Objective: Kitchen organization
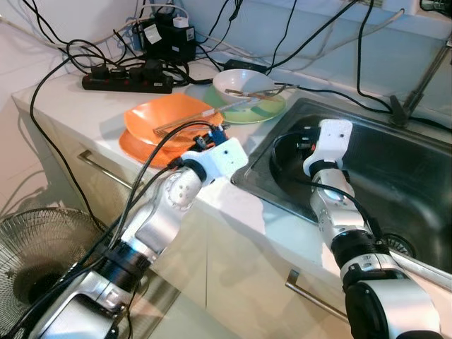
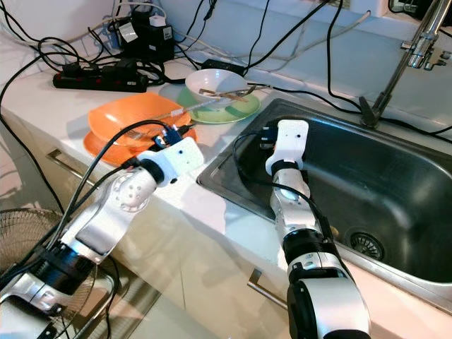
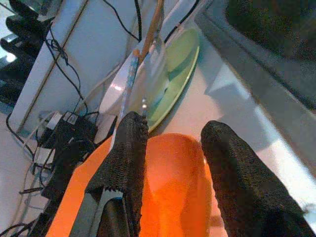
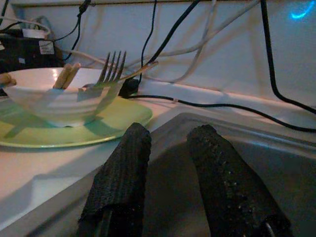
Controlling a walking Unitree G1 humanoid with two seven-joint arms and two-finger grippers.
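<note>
The left arm [image 1: 176, 191] reaches over the orange plates [image 1: 166, 123] on the white bench [image 1: 85, 106]. The right arm [image 1: 332, 176] reaches over the steel sink [image 1: 395, 169], beside a white bowl [image 1: 244, 85] on a green plate [image 1: 265, 109].

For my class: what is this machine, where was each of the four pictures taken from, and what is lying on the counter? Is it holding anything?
It is a humanoid robot with two silver arms, each ending in two black fingers. Two pictures come from cameras on its head, two from its wrists. The left gripper hangs open over stacked orange plates on the white counter. The right gripper is open above the steel sink. Behind stand a white bowl holding a fork, set on a green plate, and a black power strip with cables. Nothing is held.
</note>
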